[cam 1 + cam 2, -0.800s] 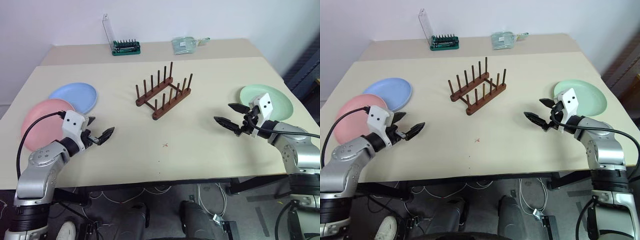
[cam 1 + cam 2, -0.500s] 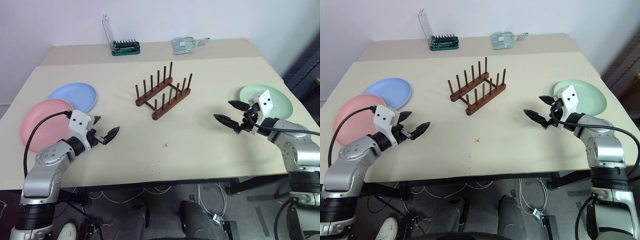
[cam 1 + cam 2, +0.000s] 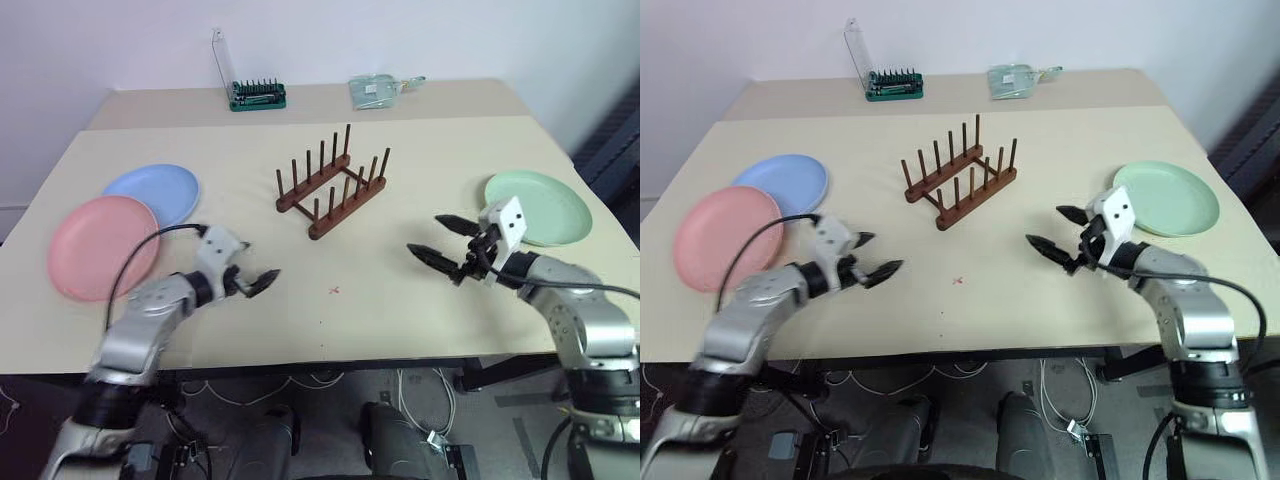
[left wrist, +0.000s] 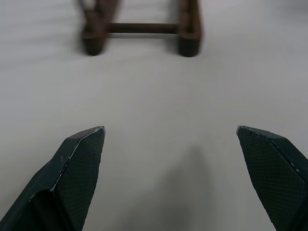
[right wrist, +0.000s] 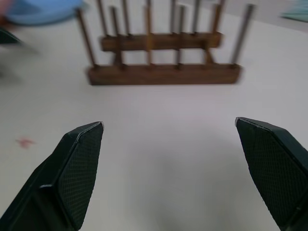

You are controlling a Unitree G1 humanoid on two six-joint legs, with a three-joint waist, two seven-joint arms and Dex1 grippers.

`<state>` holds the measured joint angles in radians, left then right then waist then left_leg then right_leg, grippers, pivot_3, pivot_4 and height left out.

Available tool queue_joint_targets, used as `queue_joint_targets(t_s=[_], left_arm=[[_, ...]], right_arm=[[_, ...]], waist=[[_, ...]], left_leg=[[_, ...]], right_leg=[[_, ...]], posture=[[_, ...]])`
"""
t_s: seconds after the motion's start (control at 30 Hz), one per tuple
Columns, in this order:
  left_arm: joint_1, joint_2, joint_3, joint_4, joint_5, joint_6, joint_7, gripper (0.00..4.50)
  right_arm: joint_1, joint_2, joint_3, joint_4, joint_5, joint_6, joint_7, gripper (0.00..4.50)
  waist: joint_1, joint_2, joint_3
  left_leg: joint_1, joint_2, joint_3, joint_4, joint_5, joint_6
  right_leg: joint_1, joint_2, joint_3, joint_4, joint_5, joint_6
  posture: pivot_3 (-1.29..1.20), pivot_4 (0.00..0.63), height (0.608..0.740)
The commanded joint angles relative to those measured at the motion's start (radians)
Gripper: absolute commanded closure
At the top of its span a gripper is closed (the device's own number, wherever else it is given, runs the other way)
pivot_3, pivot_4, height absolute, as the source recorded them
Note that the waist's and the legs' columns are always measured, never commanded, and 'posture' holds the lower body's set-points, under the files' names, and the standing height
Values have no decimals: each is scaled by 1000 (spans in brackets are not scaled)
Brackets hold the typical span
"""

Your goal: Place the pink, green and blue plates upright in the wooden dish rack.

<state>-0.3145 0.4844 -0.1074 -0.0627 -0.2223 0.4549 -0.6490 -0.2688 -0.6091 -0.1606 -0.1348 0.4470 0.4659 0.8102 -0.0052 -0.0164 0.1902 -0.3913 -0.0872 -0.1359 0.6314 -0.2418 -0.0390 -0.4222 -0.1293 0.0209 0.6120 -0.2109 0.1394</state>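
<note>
Both arms are out over the table (image 3: pixel 420 140) and nothing is in hand. The left gripper (image 3: pixel 251 281) has its fingers spread wide and empty, and so does the right gripper (image 3: pixel 438 241). The rack (image 3: pixel 332 187) stands bare ahead of both, between them, its long axis running on a slant across the table. Behind the right gripper and out to its right lies the green plate (image 3: pixel 537 207), flat and near. The pink plate (image 3: pixel 103 246) and the blue plate (image 3: pixel 152 194) lie flat, edges overlapping, off to the left gripper's left, a longer reach. My call: the right arm has the shorter reach to a plate.
</note>
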Motion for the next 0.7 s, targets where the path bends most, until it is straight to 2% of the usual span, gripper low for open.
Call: queue_joint_targets(t_s=[0.03,0.1,0.17,0.3,0.5,0.6,0.7], left_arm=[[-106,-89,-62,139,59,-46,31,0],[-141,-126,-64,192,60,-69,26,0],[-204,-171,-108,308,122,-111,58,0],[-293,-262,-79,466,125,-160,100,0],[-335,-305,-76,575,152,-247,93,0],[-328,-312,-70,582,154,-278,81,749],[-322,-314,-64,589,157,-290,82,2147]], right_arm=[[34,3,-34,-120,41,40,-46,25],[50,8,-41,-165,62,61,-63,25],[83,6,-56,-195,67,78,-89,25],[121,2,-63,-243,79,98,-118,25],[139,1,-66,-265,88,108,-148,25],[148,0,-60,-272,85,106,-157,0],[151,0,-60,-277,90,109,-163,0]], waist=[[3,0,0],[9,0,0],[10,0,0],[18,0,-1],[17,0,-1],[17,0,-1],[17,0,-1]], left_leg=[[0,-1,0,0,0,0],[0,0,0,0,0,0],[0,0,0,0,0,0],[0,-1,0,1,0,0],[1,-1,0,1,0,1],[1,-1,0,1,0,1],[1,-1,0,1,0,1]], right_leg=[[0,0,0,0,0,0],[0,0,0,0,0,0],[0,0,0,0,0,0],[1,0,0,0,0,0],[2,-1,0,0,0,1],[2,-1,0,0,0,1],[2,-1,0,0,0,1]], posture=[[0,150,740],[0,150,740],[0,150,740],[0,150,740],[0,150,740],[0,150,740],[0,150,740]])
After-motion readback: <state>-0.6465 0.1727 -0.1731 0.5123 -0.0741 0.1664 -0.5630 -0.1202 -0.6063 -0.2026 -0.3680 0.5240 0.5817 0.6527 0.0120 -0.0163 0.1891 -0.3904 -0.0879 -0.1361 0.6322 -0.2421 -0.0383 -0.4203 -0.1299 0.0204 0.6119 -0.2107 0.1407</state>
